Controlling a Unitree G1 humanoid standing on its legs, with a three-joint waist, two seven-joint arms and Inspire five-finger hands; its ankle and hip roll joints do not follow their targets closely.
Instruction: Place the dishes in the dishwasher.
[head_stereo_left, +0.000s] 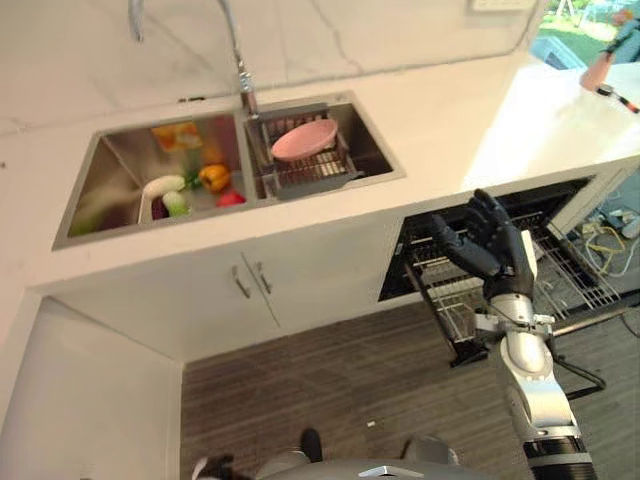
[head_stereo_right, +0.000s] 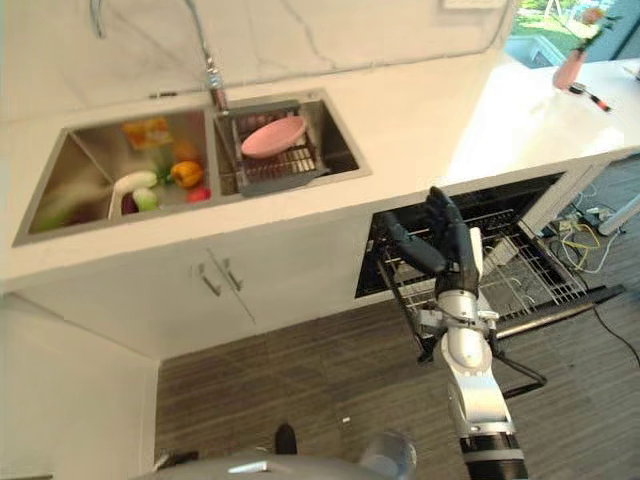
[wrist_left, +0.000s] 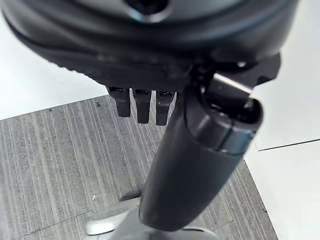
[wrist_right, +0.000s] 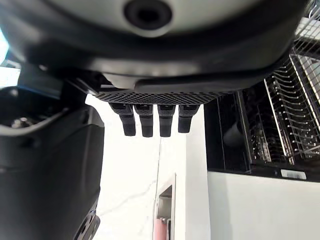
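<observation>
Left eye view: the pink, shallow, round dish (head_stereo_left: 304, 139) lies tilted on a grey wire drying rack (head_stereo_left: 312, 170) in the right basin of the steel double sink (head_stereo_left: 120, 160), upper centre of the frame; the left basin holds coloured vegetables (head_stereo_left: 213, 178) and a white radish (head_stereo_left: 158, 188); at right centre the dark right hand (head_stereo_left: 487, 243) is raised with fingers straight and spread, holding nothing, in front of the pulled-out wire dishwasher rack (head_stereo_left: 570, 275) under the white stone counter (head_stereo_left: 450, 110).

Right eye view: the same layout; the pink dish sits upper centre, well apart from the right hand, which stands at centre right before the open dishwasher (head_stereo_right: 480, 225).

Left wrist view: the left hand (wrist_left: 142, 102) hangs over grey plank flooring (wrist_left: 50, 165); its fingers point down, relaxed and empty.

Right wrist view: the right hand's fingers (wrist_right: 150, 120) are extended in a row, nothing between them; the dishwasher rack shows at the right edge.

Judged from its look, the dish is light, rigid and smooth, probably slippery if wet and likely breakable; the raised rim nearest the counter edge seems the best hold, thumb on one face and fingers on the other, lifting it clear of the rack wires.
</observation>
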